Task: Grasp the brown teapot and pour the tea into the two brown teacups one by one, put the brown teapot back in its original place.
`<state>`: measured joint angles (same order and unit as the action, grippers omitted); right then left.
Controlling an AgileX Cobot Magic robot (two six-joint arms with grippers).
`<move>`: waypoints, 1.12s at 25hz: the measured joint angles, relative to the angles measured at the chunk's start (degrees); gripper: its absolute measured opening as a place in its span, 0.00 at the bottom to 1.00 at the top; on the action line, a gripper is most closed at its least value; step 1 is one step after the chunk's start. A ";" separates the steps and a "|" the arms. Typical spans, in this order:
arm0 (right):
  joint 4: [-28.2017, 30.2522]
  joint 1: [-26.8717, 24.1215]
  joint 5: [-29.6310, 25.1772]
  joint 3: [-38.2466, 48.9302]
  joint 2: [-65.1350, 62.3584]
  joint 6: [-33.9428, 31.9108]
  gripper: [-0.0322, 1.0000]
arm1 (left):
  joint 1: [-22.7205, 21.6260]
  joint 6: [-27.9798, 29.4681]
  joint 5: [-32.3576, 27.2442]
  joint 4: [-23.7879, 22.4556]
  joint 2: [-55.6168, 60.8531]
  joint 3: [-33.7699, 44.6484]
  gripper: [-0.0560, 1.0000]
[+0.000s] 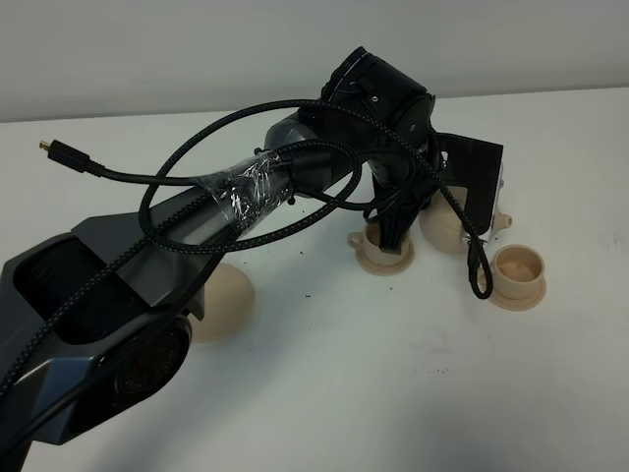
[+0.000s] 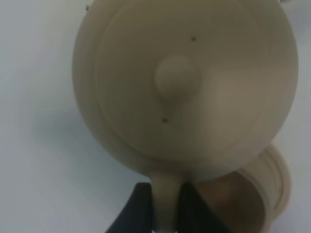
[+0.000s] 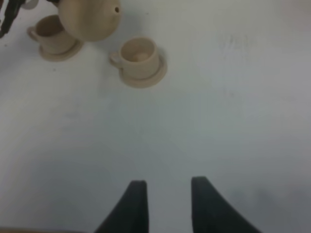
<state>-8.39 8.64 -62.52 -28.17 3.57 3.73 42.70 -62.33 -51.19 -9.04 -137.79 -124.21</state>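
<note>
Two teacups stand on the counter [image 1: 393,393] seen from high up: left teacup [image 1: 385,254], right teacup [image 1: 519,271]. One brown teapot [image 1: 440,234] hangs between them, mostly hidden by the arm [image 1: 246,192]. Left wrist view: the left end effector [image 2: 165,213] clamps its handle, all blurred. Right wrist view: the right end effector [image 3: 167,204] is spread, empty.

teapot [image 1: 437,234]: mostly behind left arm [image 1: 197,211] | large saucer [image 1: 224,303]: partly covered

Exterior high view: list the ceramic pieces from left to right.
big saucer → first teacup → teapot → second teacup
</note>
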 joint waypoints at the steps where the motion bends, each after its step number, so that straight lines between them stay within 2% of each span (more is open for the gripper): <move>1: 0.00 0.00 0.00 0.00 0.00 0.00 0.26 | 0.03 -0.10 0.68 -0.19 0.00 0.00 0.17; 8: 0.00 0.00 0.00 0.00 0.00 0.06 0.26 | 1.45 -0.50 2.16 -7.97 0.00 0.00 0.17; 22: 0.00 0.00 0.00 0.00 0.00 0.00 0.26 | 3.83 -3.19 6.51 -11.05 -1.72 0.00 0.17; 28: 0.00 0.00 0.00 0.00 0.00 0.00 0.26 | 4.77 -3.19 6.65 -14.55 -1.81 0.00 0.17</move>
<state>-8.39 8.64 -62.52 -28.17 3.57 3.73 47.47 -65.52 -44.54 -23.59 -139.60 -124.21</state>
